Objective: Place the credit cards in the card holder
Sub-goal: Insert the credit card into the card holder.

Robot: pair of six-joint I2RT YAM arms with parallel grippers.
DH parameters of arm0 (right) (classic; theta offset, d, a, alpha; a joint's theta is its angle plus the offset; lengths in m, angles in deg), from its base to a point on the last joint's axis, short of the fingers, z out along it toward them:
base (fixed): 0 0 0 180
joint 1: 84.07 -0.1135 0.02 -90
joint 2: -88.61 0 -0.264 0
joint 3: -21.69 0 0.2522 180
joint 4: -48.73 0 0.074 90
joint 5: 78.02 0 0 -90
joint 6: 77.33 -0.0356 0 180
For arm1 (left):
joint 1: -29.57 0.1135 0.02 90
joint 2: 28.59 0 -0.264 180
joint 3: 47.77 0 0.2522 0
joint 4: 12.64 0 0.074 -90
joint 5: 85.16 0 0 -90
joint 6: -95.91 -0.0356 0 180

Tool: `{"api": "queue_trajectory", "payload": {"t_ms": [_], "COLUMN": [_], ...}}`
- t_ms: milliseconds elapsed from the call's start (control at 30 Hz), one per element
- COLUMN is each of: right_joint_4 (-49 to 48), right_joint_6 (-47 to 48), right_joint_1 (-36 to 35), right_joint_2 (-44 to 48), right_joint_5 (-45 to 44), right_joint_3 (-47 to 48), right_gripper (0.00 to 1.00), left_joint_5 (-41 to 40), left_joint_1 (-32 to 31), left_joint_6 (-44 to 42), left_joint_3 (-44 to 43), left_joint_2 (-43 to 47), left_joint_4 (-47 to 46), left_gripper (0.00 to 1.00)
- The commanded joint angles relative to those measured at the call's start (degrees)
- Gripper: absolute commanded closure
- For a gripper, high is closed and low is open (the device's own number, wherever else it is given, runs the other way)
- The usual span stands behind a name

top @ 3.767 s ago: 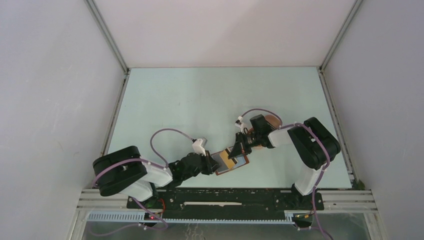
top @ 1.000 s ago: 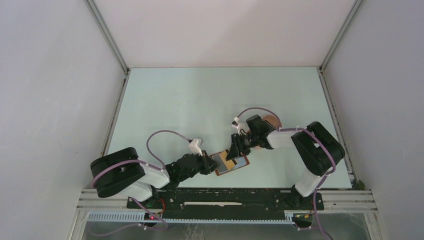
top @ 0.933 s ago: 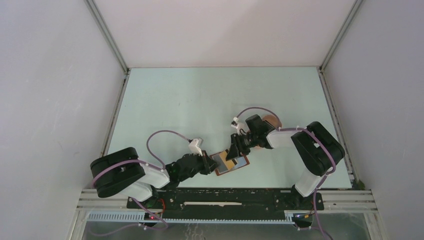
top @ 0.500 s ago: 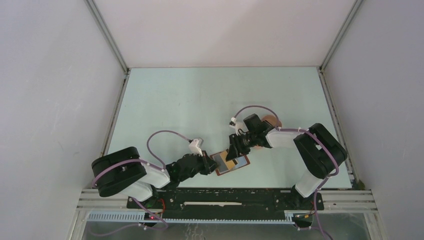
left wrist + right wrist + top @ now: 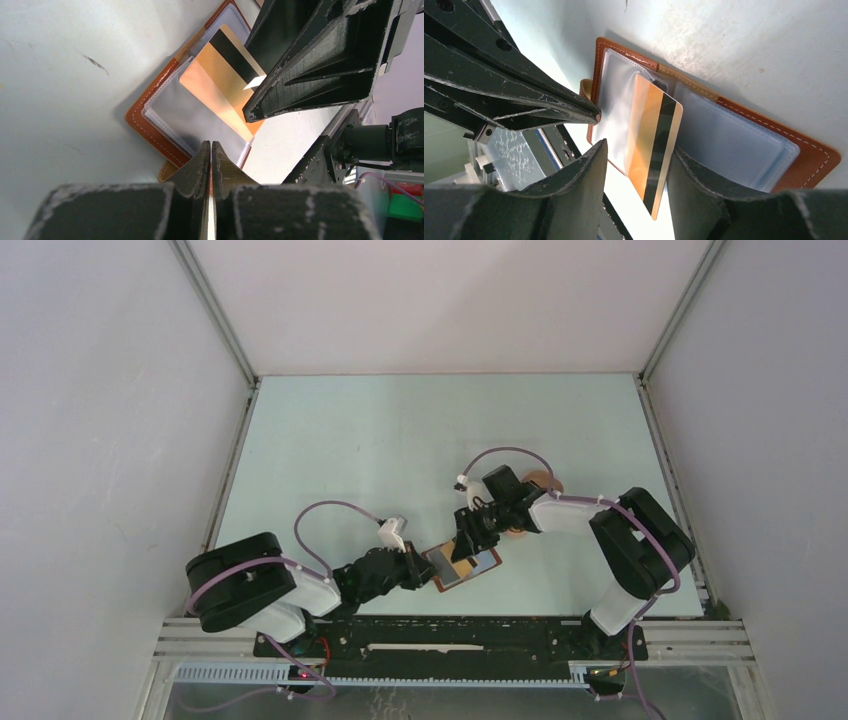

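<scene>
while left end effector (image 5: 210,146) pinches the stitched card holder (image 5: 819,159), right end effector (image 5: 636,147) gapes around a gold card (image 5: 651,145).

In the left wrist view, the right gripper's black fingers (image 5: 320,55) at upper right cover the far end of the reddish-brown leather wallet (image 5: 150,125). Its near edge disappears under the left gripper (image 5: 210,146).
</scene>
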Motion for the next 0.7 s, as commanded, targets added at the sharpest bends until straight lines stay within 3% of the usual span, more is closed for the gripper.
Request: {"api": "queue_trajectory", "payload": {"t_ms": [0, 667], "right_joint_4": [3.4, 9.7], "right_joint_6": [3.8, 9.0], "right_joint_1": [-0.7, -2.8], "right_joint_2": [1.7, 2.5], "right_joint_5": [-3.3, -9.1], "right_joint_3": [2.5, 6.0], "right_gripper": [0.45, 0.41], "left_joint_5": [0.3, 0.8], "left_joint_1": [0.4, 0.4], "left_joint_6": [0.7, 0.9], "left_joint_3": [0.6, 0.3], "left_joint_2": [-0.8, -2.7], "left_joint_4": [-2.1, -3.4], "left_gripper": [0.94, 0.94]}}
